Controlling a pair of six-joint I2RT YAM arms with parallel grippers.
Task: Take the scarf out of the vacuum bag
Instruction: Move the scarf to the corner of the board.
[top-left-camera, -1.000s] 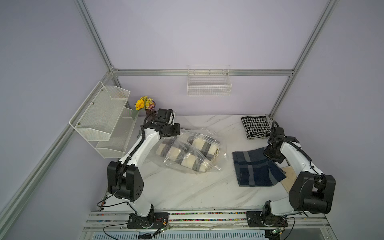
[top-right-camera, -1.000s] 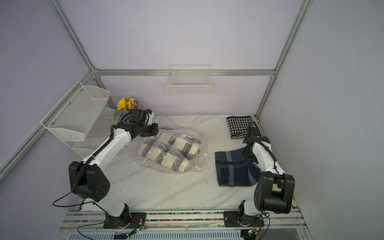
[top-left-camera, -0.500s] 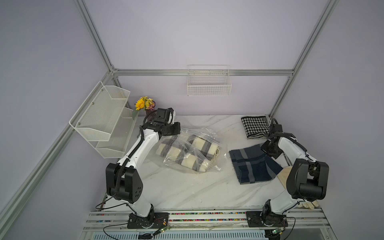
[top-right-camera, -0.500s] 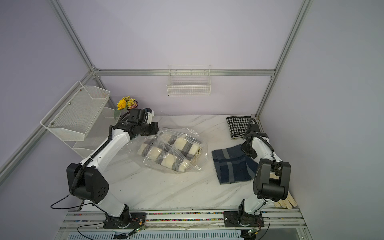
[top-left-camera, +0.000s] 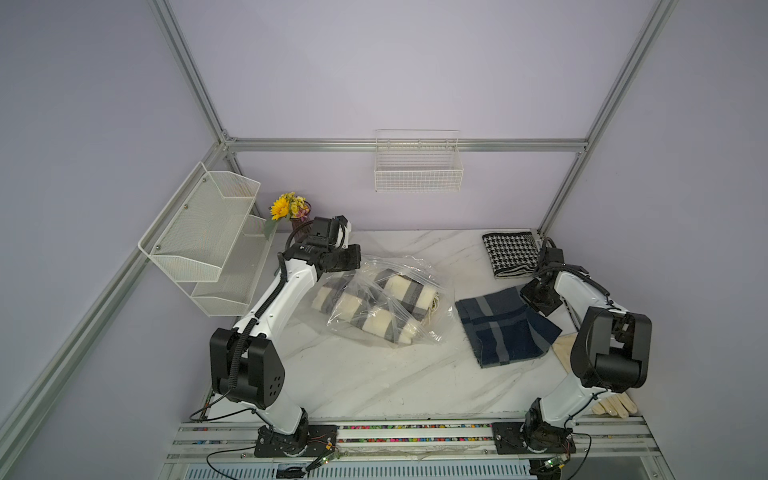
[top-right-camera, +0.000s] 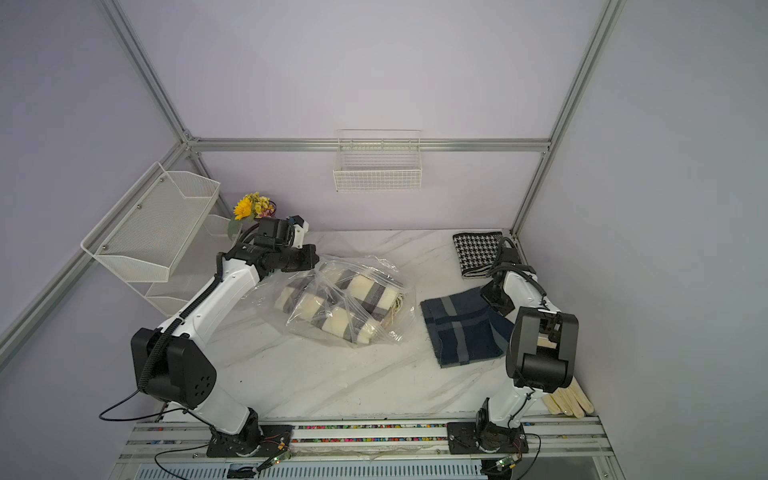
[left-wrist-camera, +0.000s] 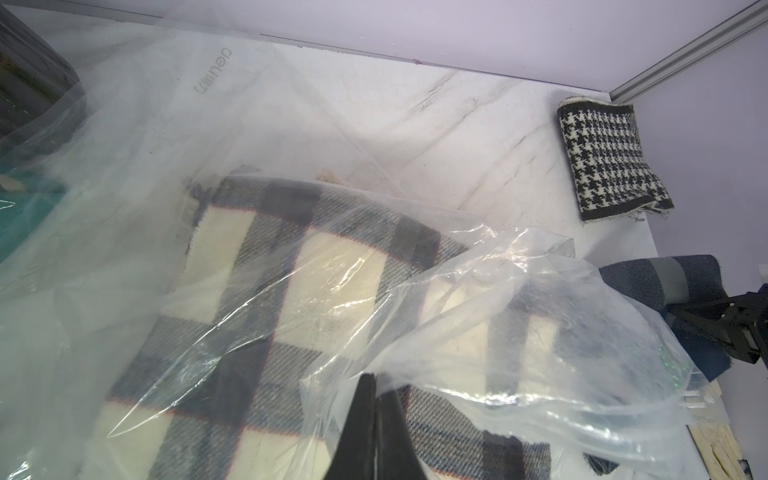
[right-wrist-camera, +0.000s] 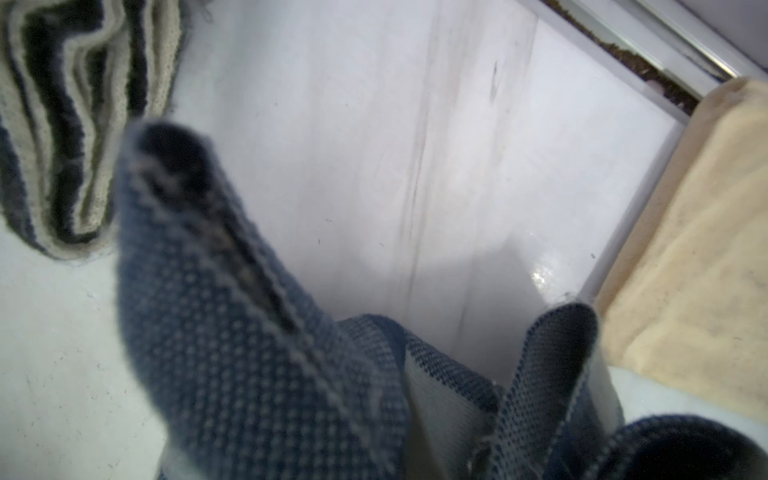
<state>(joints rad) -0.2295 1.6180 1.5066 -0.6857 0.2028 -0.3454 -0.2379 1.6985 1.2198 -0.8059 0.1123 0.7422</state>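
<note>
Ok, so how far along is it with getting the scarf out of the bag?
Done: a navy scarf lies outside the vacuum bag on the table. In hand: the right tool is shut on that scarf's edge; the left tool pinches the bag. Left: a cream plaid scarf sits inside the bag.

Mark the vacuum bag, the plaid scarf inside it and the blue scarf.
vacuum bag (left-wrist-camera: 145, 137): left wrist view, bare plastic sheet
plaid scarf (top-left-camera: 405, 291): in a top view, cream square
blue scarf (top-left-camera: 503, 328): in a top view, its middle
</note>
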